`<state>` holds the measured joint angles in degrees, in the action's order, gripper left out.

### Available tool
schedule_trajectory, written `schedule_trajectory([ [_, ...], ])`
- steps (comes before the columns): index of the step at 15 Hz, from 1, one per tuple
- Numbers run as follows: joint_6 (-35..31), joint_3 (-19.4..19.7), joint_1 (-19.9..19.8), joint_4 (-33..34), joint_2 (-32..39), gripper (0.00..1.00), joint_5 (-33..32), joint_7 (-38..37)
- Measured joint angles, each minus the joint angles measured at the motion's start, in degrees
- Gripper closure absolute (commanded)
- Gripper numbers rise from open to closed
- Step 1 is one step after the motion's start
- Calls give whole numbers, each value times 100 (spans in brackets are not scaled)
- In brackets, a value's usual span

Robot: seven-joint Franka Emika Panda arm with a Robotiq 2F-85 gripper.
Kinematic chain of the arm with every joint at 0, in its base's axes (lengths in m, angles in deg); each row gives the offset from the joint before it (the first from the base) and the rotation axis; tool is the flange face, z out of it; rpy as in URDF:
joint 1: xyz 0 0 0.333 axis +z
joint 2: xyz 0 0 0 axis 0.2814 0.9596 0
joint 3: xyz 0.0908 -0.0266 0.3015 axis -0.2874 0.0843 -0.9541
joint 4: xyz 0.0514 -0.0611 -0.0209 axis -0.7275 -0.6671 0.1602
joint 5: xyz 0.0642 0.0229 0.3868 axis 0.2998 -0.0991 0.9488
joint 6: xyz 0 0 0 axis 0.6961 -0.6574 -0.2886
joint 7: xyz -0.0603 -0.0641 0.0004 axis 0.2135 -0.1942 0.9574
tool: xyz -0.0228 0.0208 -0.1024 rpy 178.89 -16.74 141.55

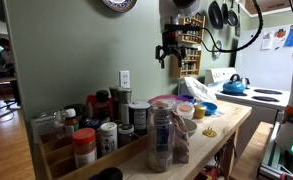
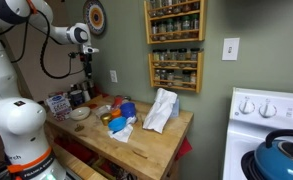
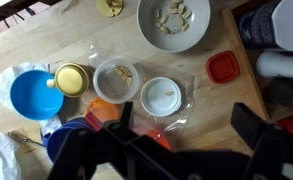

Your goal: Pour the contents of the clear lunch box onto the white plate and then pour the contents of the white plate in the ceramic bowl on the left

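Black gripper [image 3: 186, 120] jaws wide apart, empty, high above clear lunch box [image 3: 116, 78]

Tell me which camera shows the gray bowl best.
Wrist view: it looks straight down into the bowl, pale pieces inside. In an exterior view it's a tiny pale dish; in an exterior view, behind jars, it only partly shows.

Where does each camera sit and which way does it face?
Exterior view: low at the counter's end behind jars, facing the stove; end effector hangs high.
Exterior view: beside the stove, facing the counter; white arm at left.
Wrist view: straight down onto the ceramic bowl; end effector at bottom.
Both exterior views share the blue kettle.
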<state>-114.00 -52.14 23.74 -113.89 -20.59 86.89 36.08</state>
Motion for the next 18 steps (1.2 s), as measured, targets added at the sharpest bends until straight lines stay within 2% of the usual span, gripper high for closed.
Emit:
schedule_trajectory([
  [4,-27,242,78,-108,468,0,86,-345],
  [8,-360,443,176,-297,1038,0,306,-669],
  [14,-1512,735,401,-719,1554,0,288,-1374],
  [18,-2013,935,497,-1022,1702,0,255,-1753],
])
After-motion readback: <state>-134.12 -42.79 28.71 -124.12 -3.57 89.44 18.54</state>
